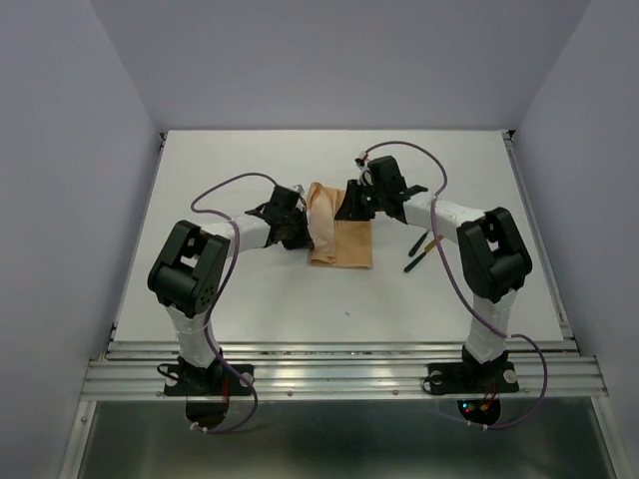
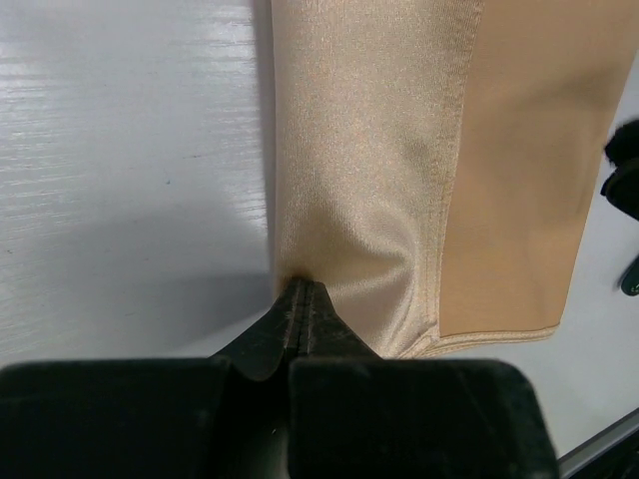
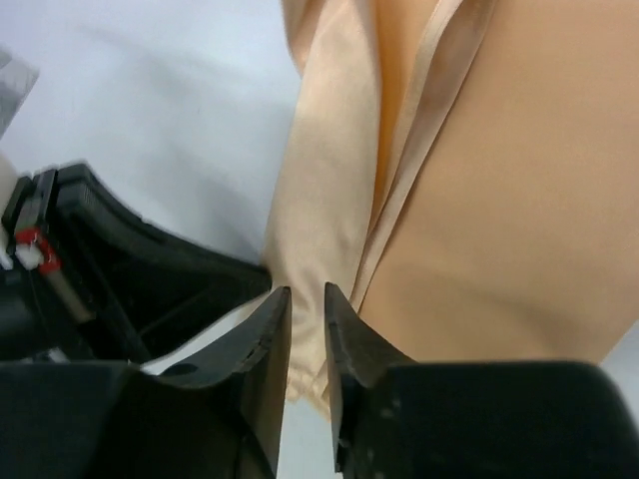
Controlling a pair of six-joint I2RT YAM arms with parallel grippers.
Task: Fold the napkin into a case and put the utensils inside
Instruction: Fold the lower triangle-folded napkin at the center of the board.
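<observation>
Two glossy peach layers of the napkin (image 1: 344,244) lie folded flat mid-tabletop (image 1: 250,299). My left fingers (image 2: 303,299) pinch its puckered left edge tight. My right fingers (image 1: 349,210) stand slightly parted over the far hemmed fold, gripping nothing.

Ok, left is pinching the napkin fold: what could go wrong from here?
1. Left gripper is shut on a raised fold of the napkin; moving off without releasing could drag the fold open.
2. Right gripper has jaws slightly apart at the hem; lifting might snag it.
3. The utensils lie close beside the right arm; a swing could knock them.
</observation>
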